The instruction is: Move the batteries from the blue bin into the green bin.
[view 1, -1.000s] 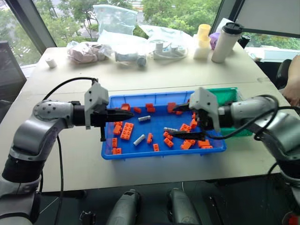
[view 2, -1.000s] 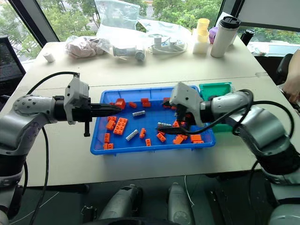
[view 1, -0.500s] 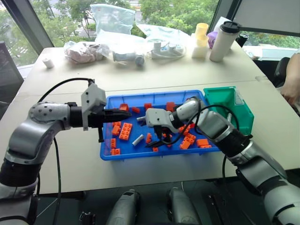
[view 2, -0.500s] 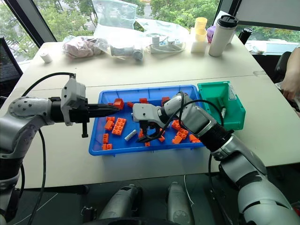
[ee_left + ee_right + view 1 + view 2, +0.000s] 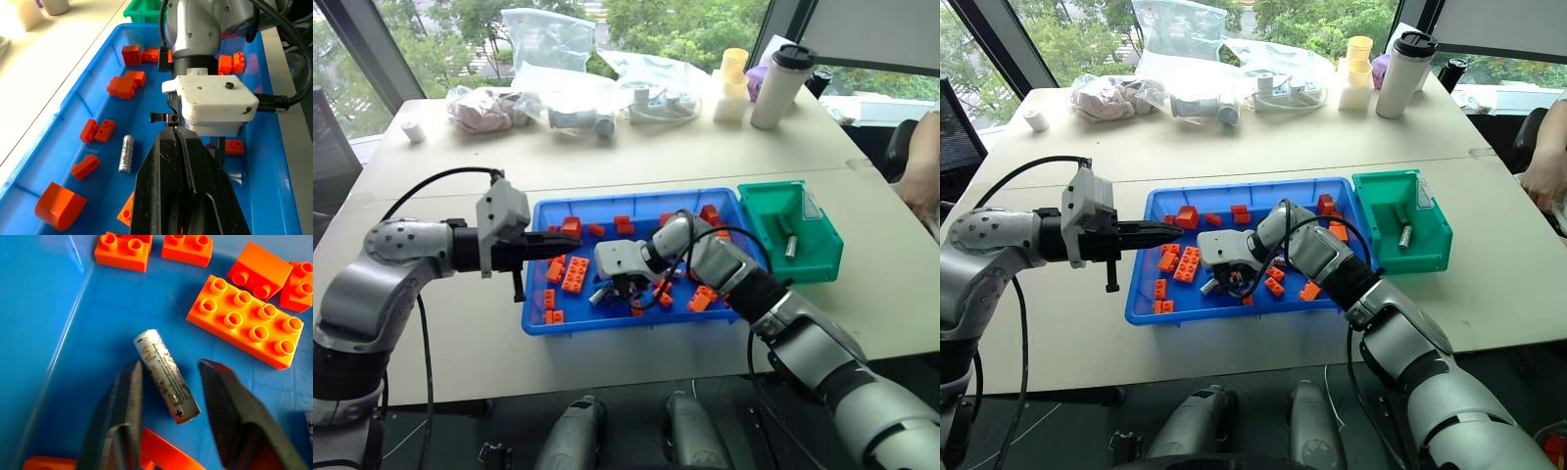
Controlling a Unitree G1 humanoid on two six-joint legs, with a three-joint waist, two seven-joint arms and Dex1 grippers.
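The blue bin (image 5: 540, 323) lies mid-table, strewn with orange bricks (image 5: 578, 274). My right gripper (image 5: 168, 396) is down in its left half, fingers a little apart astride a silver battery (image 5: 166, 374) that lies slantwise on the floor; blue shows between it and one finger (image 5: 230, 411). A second battery (image 5: 126, 154) lies nearby among the bricks. My left gripper (image 5: 181, 142) is shut and empty, hovering level over the bin's left rim and pointing at the right gripper. The green bin (image 5: 815, 262) stands against the blue bin's right end, with one battery (image 5: 790, 245) inside.
Plastic bags (image 5: 558, 69), a white tumbler with a black lid (image 5: 783, 83) and yellow cups (image 5: 736, 83) line the table's far side. A person's arm (image 5: 922, 171) shows at the right edge. A small white cup (image 5: 414, 130) sits far left.
My right arm has swung left and down across the blue bin from near the green bin, and its fingers have narrowed around a battery. The left arm has stayed put.
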